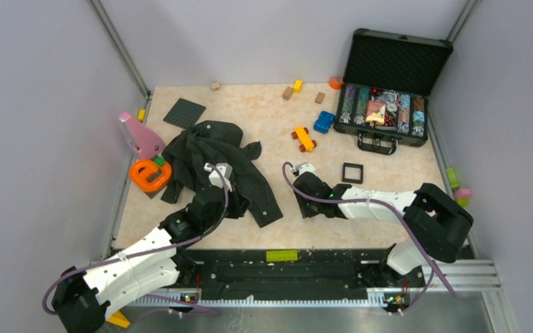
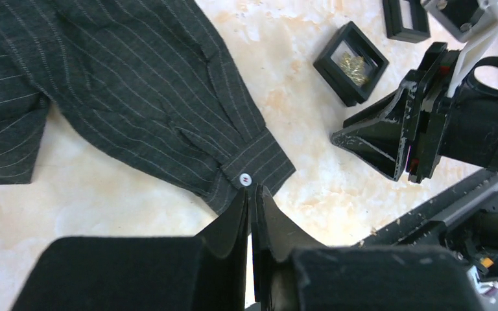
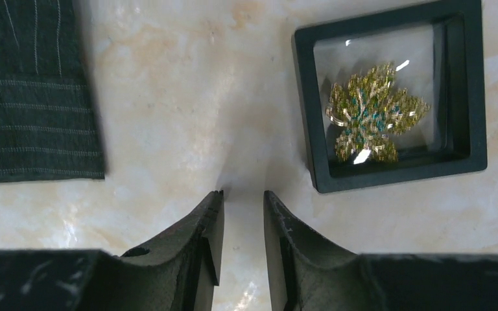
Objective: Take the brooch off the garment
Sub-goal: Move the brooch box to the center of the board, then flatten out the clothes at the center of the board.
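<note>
The brooch (image 3: 373, 120), a gold spray with green stones, lies inside a black display box (image 3: 395, 173) on the marble-pattern table (image 3: 188, 97), apart from the garment (image 1: 208, 156), so the removal looks essentially done. The right gripper (image 3: 243, 197) hangs just beside the box, its fingers narrowly parted with nothing between them. The left gripper (image 2: 253, 197) is closed in the air, well above the cuff (image 2: 253, 159) and its white button (image 2: 245, 179); it pinches no cloth. Best to lift both straight up, neither nudging the box nor dragging the cuff

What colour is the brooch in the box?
The brooch is gold and green; right wrist view.
</note>
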Motion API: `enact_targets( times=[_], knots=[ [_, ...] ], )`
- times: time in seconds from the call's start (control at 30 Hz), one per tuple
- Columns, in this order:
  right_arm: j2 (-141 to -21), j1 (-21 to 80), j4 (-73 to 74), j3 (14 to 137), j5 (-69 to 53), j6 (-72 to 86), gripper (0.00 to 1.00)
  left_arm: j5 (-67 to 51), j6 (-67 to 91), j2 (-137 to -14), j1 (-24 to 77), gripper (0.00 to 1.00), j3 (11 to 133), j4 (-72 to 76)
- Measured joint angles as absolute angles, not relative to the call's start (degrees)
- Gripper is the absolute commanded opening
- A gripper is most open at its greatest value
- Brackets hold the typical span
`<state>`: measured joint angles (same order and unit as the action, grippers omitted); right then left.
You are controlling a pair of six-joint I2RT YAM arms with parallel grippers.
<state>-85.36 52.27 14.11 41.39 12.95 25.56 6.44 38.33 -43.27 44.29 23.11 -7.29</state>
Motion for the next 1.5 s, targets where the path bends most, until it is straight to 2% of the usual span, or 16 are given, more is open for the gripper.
enact_targets(
  times=[0.13,0.27,0.33,0.43,0.47,0.57,0.7,0.93,1.0,1.07,1.1,1.23,1.3,1.4,1.43,1.5],
  knots=[
    [-88.71,50.63,12.38,44.07,14.20,25.58,0.28,8.91,38.68,-42.83,44.29,0.13,22.39,-8.32],
    [-90.85,45.43,10.39,45.60,15.31,24.91,0.26,12.64,39.53,-42.92,44.25,0.23,21.76,-9.41],
    [-92.31,41.60,10.09,47.05,16.05,23.94,0.26,14.09,39.94,-42.92,43.92,0.38,21.28,-9.63],
    [-94.83,35.20,8.75,49.36,15.97,21.89,0.27,15.90,41.12,-42.89,42.96,0.75,19.92,-9.56],
    [-95.61,33.56,8.34,50.13,15.75,21.26,0.28,16.34,41.10,-42.92,42.54,0.83,19.42,-9.47],
    [-97.54,30.83,8.10,52.49,15.18,19.40,0.32,16.88,42.19,-43.16,40.71,0.93,18.06,-8.99],
    [-97.06,30.63,8.05,52.34,12.36,17.65,0.39,15.49,43.05,-45.71,36.36,0.97,17.50,-6.81],
    [-81.97,33.08,10.50,46.78,8.71,16.62,0.46,6.50,43.31,-55.88,28.03,0.90,17.43,0.45],
    [-76.79,33.52,10.68,45.21,8.21,16.73,0.55,4.64,42.83,-59.75,28.01,0.85,18.52,2.13],
    [-72.07,33.65,11.18,43.31,9.06,17.76,0.62,2.13,42.30,-63.90,27.94,0.76,21.04,2.66],
    [-70.37,33.61,11.77,42.57,9.91,18.22,0.71,0.95,42.09,-66.08,27.94,0.71,22.33,2.85],
    [-64.97,30.11,14.20,38.87,12.60,20.91,0.85,-4.56,42.04,-73.63,27.94,0.52,25.36,6.87],
    [-63.94,26.17,15.84,37.80,13.96,22.20,0.88,-7.55,42.19,-76.64,27.97,0.41,25.93,9.82],
    [-62.96,23.59,17.56,36.95,16.43,23.68,0.93,-10.17,42.59,-80.23,28.99,0.09,26.63,12.45],
    [-62.52,23.44,17.82,36.60,17.23,24.25,0.93,-11.09,42.83,-81.03,29.69,0.03,26.79,12.84],
    [-61.80,22.94,18.44,36.01,19.29,25.56,0.94,-11.84,43.09,-81.71,32.42,0.00,27.20,11.81]
  ],
)
